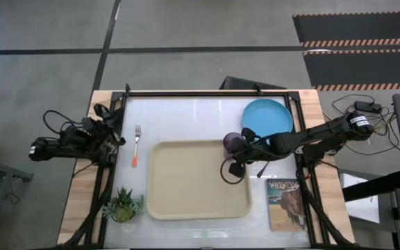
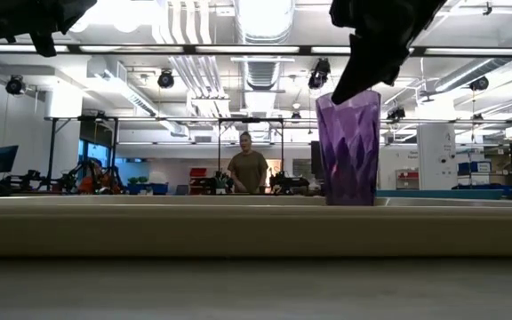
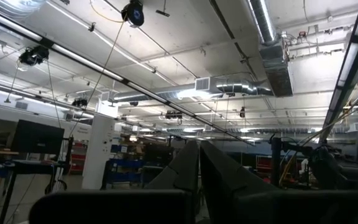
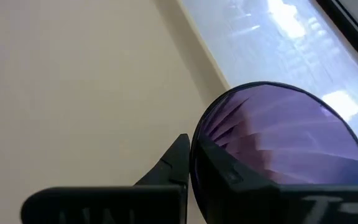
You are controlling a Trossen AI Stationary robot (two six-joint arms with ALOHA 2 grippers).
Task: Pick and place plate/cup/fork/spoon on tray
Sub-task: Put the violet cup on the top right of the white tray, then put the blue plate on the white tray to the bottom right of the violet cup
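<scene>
I have the right gripper (image 1: 236, 154) clamped on the cup's (image 1: 232, 142) rim to seat it upright on the tray (image 1: 186, 187); left gripper's (image 1: 110, 132) fingers look closed, parked

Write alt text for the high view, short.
Seen from above, the right end effector grips the purple cup at the cream tray's far right corner. A blue plate lies beyond it, an orange-handled fork left of the tray; the left arm waits at the table's left edge.
</scene>
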